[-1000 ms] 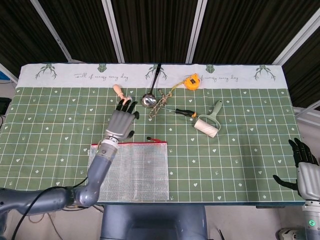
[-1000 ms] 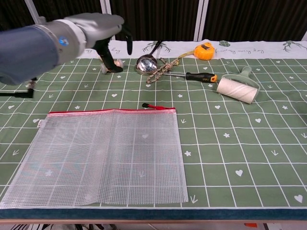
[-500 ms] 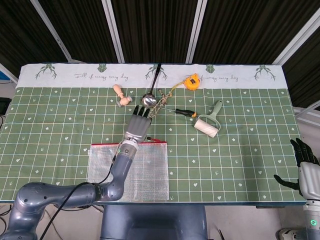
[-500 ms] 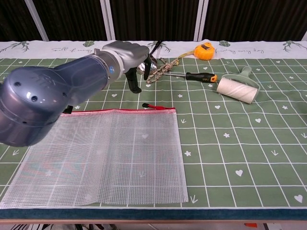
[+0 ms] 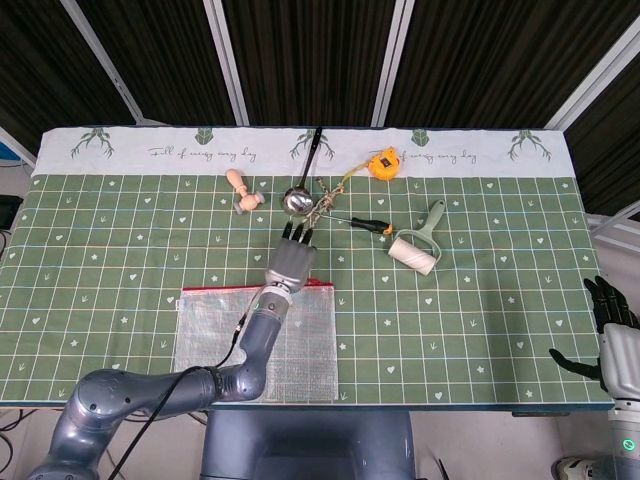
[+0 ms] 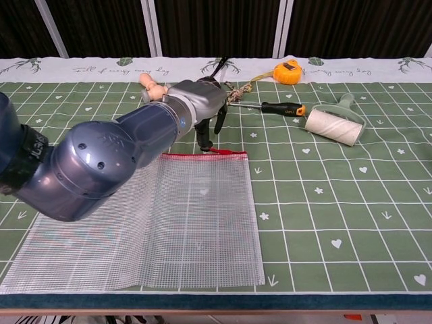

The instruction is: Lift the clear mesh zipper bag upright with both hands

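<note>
The clear mesh zipper bag (image 6: 148, 216) lies flat at the surface's (image 5: 480, 300) near edge, the left hand (image 5: 291, 261) hovers open over its red zipper edge (image 6: 223, 154) gripping nothing, so I'd say it's the reach, with the left hand's grip needed next.

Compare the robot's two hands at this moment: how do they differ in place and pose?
The left hand is stretched out over the table, its fingers hanging at the red zipper edge of the mesh bag; the right hand sits off the table's right edge, far from the bag. The left hand shows in both views; the right hand only in the head view. Both hold nothing.
</note>
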You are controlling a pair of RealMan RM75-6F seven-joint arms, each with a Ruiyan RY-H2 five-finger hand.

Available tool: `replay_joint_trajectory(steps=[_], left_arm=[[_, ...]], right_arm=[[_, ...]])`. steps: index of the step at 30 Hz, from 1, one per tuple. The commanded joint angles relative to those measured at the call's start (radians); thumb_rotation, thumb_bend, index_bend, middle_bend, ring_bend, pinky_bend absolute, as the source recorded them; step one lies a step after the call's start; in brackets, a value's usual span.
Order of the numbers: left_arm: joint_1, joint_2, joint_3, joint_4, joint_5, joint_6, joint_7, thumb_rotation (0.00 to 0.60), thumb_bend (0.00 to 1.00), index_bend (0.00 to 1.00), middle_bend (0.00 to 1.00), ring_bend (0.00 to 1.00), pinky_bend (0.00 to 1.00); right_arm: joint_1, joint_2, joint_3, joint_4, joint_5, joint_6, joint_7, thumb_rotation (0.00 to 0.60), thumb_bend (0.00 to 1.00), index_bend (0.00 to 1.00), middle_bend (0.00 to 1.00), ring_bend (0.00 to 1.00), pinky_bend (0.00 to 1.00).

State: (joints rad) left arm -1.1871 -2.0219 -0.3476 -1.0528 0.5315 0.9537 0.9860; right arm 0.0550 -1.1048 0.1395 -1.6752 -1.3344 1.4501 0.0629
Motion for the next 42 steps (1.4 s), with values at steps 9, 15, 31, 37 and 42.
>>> replay_joint_trajectory(steps=[9, 15, 31, 37, 42], left_arm=[[-0.013, -0.041, 0.006, 0.059, -0.005, -0.028, -0.007, 0.600, 0.30, 0.50, 0.12, 0.00, 0.00], [-0.008, -0.048, 0.010, 0.073, -0.001, -0.029, -0.012, 0.600, 0.30, 0.51, 0.12, 0.00, 0.00], [-0.001, -0.051, 0.014, 0.080, -0.003, -0.043, -0.009, 0.600, 0.30, 0.52, 0.12, 0.00, 0.00], [-0.003, -0.056, 0.013, 0.087, 0.003, -0.048, -0.013, 0.600, 0.31, 0.52, 0.13, 0.00, 0.00], [-0.001, -0.059, 0.013, 0.095, 0.000, -0.053, -0.012, 0.600, 0.34, 0.54, 0.13, 0.00, 0.00]], right_arm=[[0.000, 0.001, 0.002, -0.002, 0.006, -0.004, 0.002, 0.600, 0.16, 0.00, 0.00, 0.00, 0.19], [0.000, 0.002, 0.003, -0.004, 0.009, -0.005, 0.003, 0.600, 0.16, 0.00, 0.00, 0.00, 0.19], [-0.001, 0.003, 0.005, -0.010, 0.013, -0.004, 0.004, 0.600, 0.16, 0.00, 0.00, 0.00, 0.19], [-0.002, 0.003, 0.005, -0.013, 0.015, -0.005, 0.005, 0.600, 0.16, 0.00, 0.00, 0.00, 0.19], [-0.003, 0.005, 0.005, -0.017, 0.018, -0.007, 0.009, 0.600, 0.16, 0.00, 0.00, 0.00, 0.19]])
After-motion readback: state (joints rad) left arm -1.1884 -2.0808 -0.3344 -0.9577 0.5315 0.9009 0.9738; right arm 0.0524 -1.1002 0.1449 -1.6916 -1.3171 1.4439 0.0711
